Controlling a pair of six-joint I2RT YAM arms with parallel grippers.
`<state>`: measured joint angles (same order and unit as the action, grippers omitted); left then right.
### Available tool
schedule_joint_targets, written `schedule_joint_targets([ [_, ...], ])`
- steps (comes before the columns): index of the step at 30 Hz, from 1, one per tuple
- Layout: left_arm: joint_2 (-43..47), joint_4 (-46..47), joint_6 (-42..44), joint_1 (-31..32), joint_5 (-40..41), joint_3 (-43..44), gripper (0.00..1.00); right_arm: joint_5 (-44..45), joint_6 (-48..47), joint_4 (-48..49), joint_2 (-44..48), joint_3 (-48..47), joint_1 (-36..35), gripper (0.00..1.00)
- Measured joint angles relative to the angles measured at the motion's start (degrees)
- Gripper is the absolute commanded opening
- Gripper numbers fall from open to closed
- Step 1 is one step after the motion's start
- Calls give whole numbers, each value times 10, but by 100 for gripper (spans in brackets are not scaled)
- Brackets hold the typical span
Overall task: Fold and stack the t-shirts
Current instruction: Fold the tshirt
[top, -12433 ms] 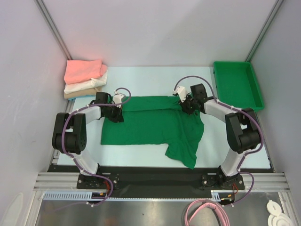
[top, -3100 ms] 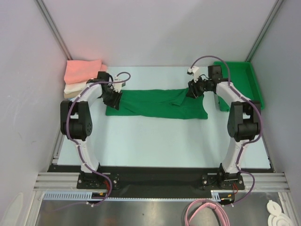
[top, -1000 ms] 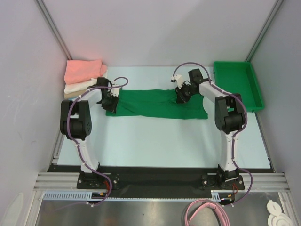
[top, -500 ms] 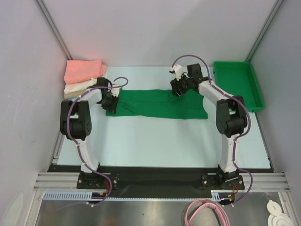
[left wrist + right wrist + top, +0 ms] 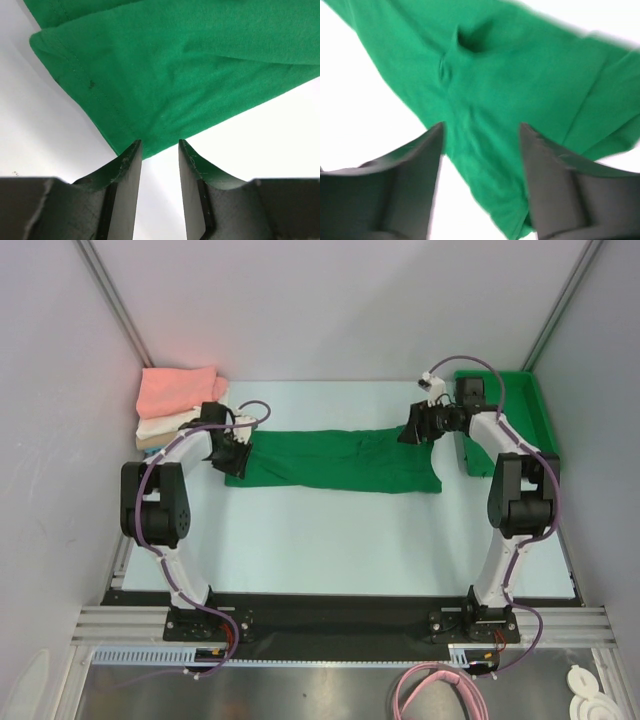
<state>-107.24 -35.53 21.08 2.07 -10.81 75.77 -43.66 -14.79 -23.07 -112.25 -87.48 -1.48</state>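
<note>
Beside the folded stack [image 5: 180,405], the left gripper [image 5: 160,147] has eased part-open at the hem corner, holding nothing. The green t-shirt [image 5: 335,460] lies flat as a long band between the arms. The right gripper [image 5: 481,130] has swung right, jaws wide and empty. The lengthwise fold looks done.

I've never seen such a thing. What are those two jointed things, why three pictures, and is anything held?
Those are two robot arms, bolted at the near edge of the table, each ending in a two-finger gripper. The wide picture comes from a camera above and behind them. Each close-up comes from a camera on one wrist, looking past its own fingers. On the table lie a dark green t-shirt folded into a long strip, a stack of folded shirts in the far left corner, and a green bin at far right. The left gripper and right gripper stand open near the shirt's ends, holding nothing.
</note>
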Motion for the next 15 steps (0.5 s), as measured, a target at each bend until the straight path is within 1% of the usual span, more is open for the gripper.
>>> schedule_joint_targets([
  [2,0,-3,2,0,0,0,40,-2,-24,-34,-1,7,2,57],
  [4,0,-6,5,0,0,0,40,-3,-45,-50,3,27,4,56],
  [9,0,-16,15,0,2,0,40,15,-93,-86,32,118,31,58],
  [15,0,-21,23,1,6,-1,40,54,-130,-110,67,156,45,59],
])
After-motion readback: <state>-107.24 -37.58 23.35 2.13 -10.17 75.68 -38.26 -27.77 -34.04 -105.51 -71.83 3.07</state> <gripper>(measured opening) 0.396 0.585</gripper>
